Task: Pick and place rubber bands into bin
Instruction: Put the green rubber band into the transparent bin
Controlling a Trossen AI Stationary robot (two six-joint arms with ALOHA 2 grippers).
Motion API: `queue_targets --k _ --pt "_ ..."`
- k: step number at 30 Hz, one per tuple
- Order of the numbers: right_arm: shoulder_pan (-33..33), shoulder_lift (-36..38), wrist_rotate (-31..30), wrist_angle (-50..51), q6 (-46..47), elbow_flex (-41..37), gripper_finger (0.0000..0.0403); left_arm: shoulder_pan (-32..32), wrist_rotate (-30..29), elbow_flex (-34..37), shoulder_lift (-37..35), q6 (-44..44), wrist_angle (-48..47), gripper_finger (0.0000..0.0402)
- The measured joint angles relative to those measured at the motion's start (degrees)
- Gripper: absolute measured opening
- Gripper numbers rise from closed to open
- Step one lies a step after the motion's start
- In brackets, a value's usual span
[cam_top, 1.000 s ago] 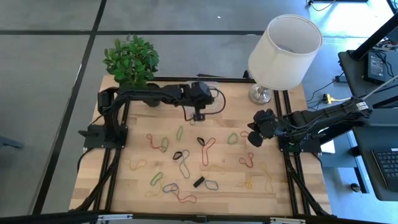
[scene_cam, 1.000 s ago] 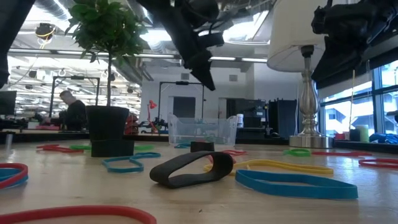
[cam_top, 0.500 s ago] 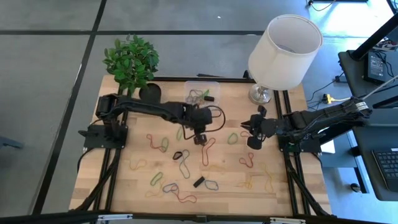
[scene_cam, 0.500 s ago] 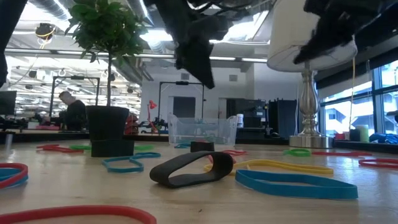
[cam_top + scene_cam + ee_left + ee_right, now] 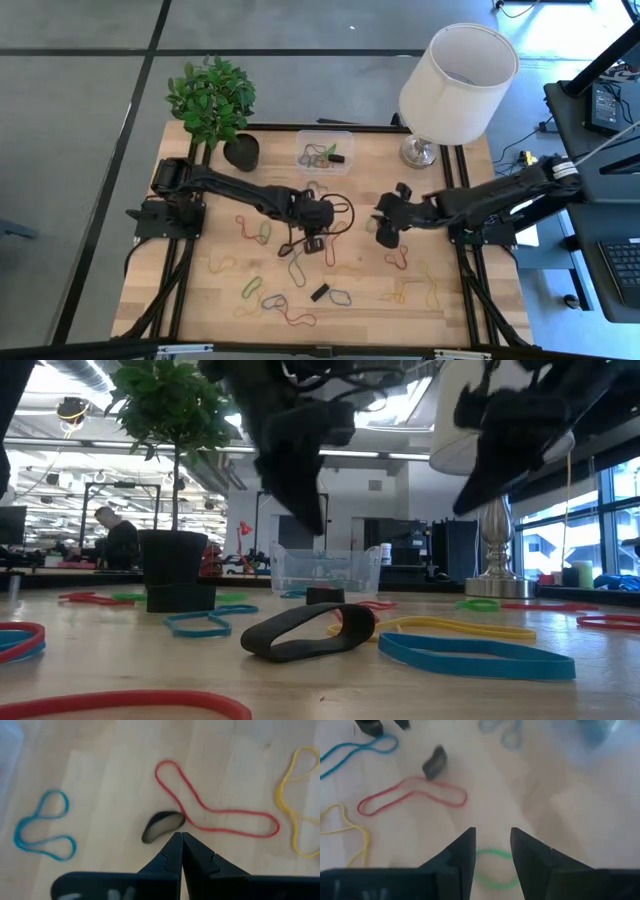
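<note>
Green rubber band (image 5: 492, 874) lies between the right gripper (image 5: 492, 851)'s parted, empty fingers; descend straight, then close. Left gripper (image 5: 179, 851) is shut, empty.

One bin (image 5: 324, 152), one lamp (image 5: 455, 82), one plant (image 5: 212, 98), two arms.

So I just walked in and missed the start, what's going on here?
Two robot arms are clearing rubber bands off a wooden table into a clear bin that already holds a few. The left gripper is shut and empty above a black band. The right gripper stands open over a green band.
</note>
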State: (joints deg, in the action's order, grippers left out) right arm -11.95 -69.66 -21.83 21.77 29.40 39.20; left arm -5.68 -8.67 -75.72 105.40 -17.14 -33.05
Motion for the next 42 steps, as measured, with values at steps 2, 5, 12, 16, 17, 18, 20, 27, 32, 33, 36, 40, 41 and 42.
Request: queue_targets --k 2,5,12,16,17,18,20,27,32,33,36,40,41,42 --pt "2.03 -2.23 3.88 0.42 6.17 0.00 0.0126 -0.34 1.01 2.04 -1.06 -0.09 0.06 0.0002" --pt "5.63 -5.30 7.47 2.21 12.61 0.00 0.0126 -0.71 1.32 5.66 -4.02 -0.29 2.42 0.0002" --pt "12.56 -12.29 14.21 4.59 17.65 0.02 0.0126 -1.66 -0.91 18.43 -16.43 -1.93 8.70 0.0002" --pt "13.73 -16.55 17.05 6.49 20.01 0.02 0.0126 -1.67 -2.40 25.77 -24.86 -4.47 9.31 0.0002" --pt "13.73 -17.58 16.75 6.69 20.06 0.17 0.0125 -1.67 -2.42 27.42 -26.92 -4.76 9.56 0.0002" --pt "13.73 -18.59 16.71 6.63 20.40 0.32 0.0122 -1.67 -2.42 29.09 -29.05 -4.95 9.34 0.0002" --pt "13.71 -19.90 16.36 7.15 21.43 0.52 0.0110 -1.67 -2.76 31.46 -32.46 -5.21 9.36 0.0002" --pt "13.57 -21.46 15.42 11.29 23.28 4.54 0.0010 -1.21 -5.21 37.88 -42.36 -0.89 9.05 0.0002" --pt "13.55 -21.37 12.38 13.03 21.63 13.13 0.0005 0.07 -5.26 42.02 -46.99 2.88 9.36 0.0002" --pt "13.55 -21.54 11.38 14.42 21.06 15.02 0.0004 0.38 -5.15 43.05 -47.80 3.32 9.32 0.0002" --pt "13.55 -21.98 7.67 16.37 19.59 21.63 0.0004 1.37 -3.81 46.00 -49.96 4.50 9.85 0.0002" --pt "13.96 -23.03 3.08 17.74 14.75 31.00 0.0002 2.56 -1.43 49.25 -52.02 5.26 10.99 0.0002" --pt "14.27 -23.74 2.02 17.89 13.21 33.46 0.0002 2.84 -0.91 50.00 -52.46 5.63 11.42 0.0002" --pt "14.81 -24.46 1.16 17.77 11.51 36.06 0.0002 3.07 -0.35 50.68 -52.60 6.13 12.26 0.0002"
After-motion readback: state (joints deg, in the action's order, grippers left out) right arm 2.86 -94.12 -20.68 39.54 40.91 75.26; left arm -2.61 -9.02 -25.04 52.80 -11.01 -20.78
